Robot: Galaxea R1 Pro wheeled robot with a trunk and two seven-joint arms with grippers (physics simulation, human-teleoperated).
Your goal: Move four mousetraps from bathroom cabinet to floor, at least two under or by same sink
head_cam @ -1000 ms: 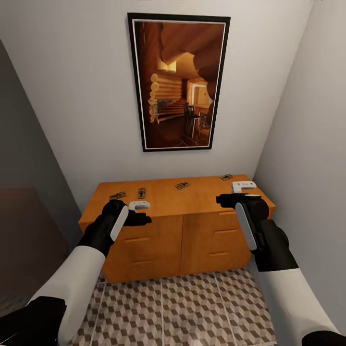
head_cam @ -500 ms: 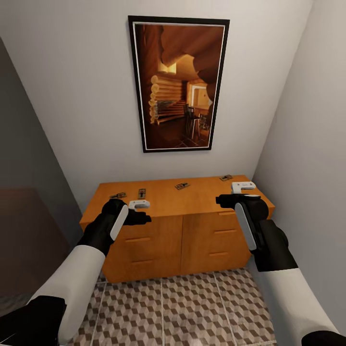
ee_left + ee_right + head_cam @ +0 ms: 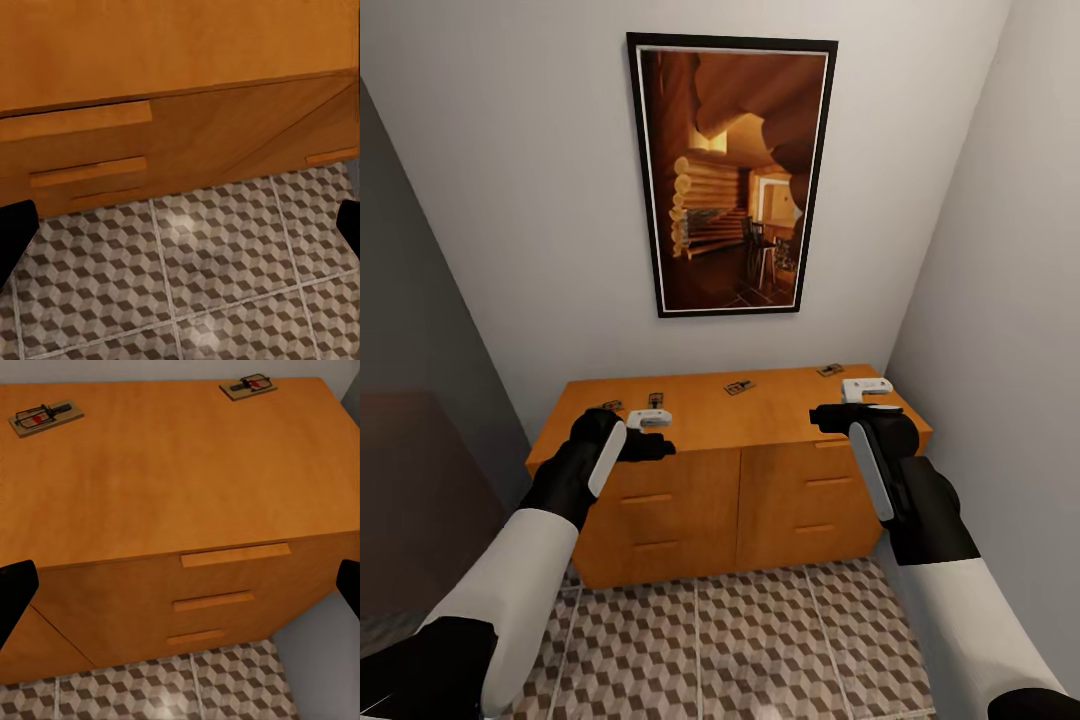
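Observation:
The orange-brown cabinet [image 3: 700, 470] stands against the far wall. Several mousetraps lie on its top: one [image 3: 611, 405] at the left, half behind my left gripper [image 3: 646, 432], one [image 3: 656, 399] just right of it, one [image 3: 739, 386] in the middle and one [image 3: 831, 369] at the back right. The right wrist view shows two mousetraps [image 3: 45, 416] [image 3: 251, 386] on the top. My left gripper [image 3: 180, 225] is open over the cabinet's front left edge. My right gripper [image 3: 863, 392] [image 3: 180, 592] is open above the front right edge. The cube-patterned bathroom floor [image 3: 730, 640] lies below. The bathroom sink is out of view.
A large framed picture [image 3: 732, 175] hangs above the cabinet. Grey walls close in on the left [image 3: 420, 330] and right [image 3: 1000, 330], leaving a narrow alcove. The drawers have wooden bar handles [image 3: 235, 554].
My left gripper has risen and moved forward over the cabinet's front edge, now partly covering the leftmost mousetrap. The right arm has not moved.

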